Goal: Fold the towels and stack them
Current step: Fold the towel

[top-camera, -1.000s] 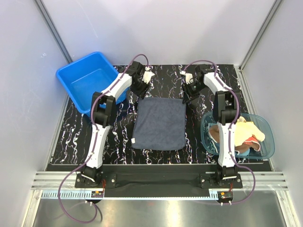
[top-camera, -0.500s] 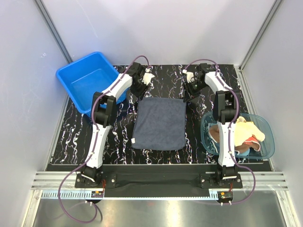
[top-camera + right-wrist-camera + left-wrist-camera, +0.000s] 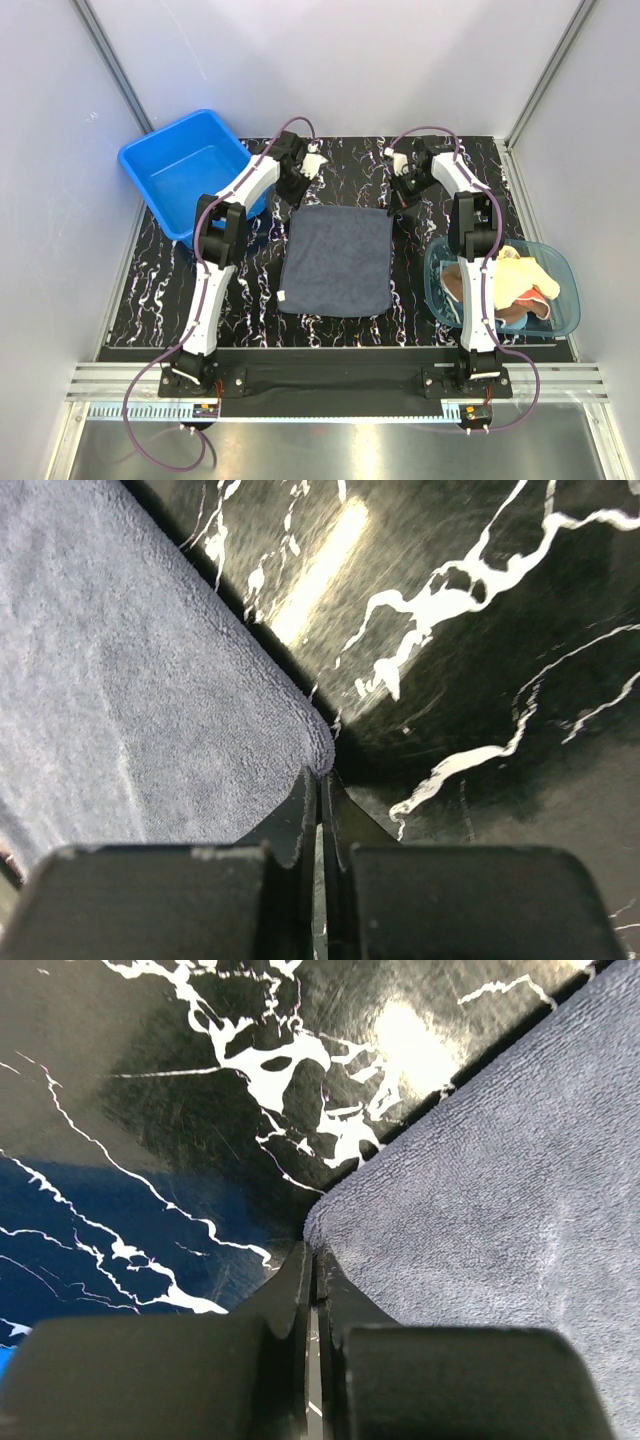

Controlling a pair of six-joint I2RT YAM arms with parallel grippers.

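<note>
Black, white-veined bench (image 3: pixel 160 290) first, stretching wall to wall. Up at its 10 o'clock corner, big blue tub (image 3: pixel 180 170), set at an angle. Dead centre, spread flat and square, navy-grey towel (image 3: pixel 337 260), with a small pale tag at its 7 o'clock corner. Over at 4 o'clock, translucent teal bowl (image 3: pixel 570 300) holding a crumpled heap of towels (image 3: pixel 515 285), yellow and brown among them. Now the small stuff, both arms reaching to the far edge of the flat towel. Left claw (image 3: pixel 313 1260) down at the 11 o'clock corner, pressed fully together and nipping the very tip of the cloth. Right claw (image 3: pixel 320 780) down at the 1 o'clock corner, same story: clamped tight on its own corner tip, cloth beside it lying flat against the bench.
</note>
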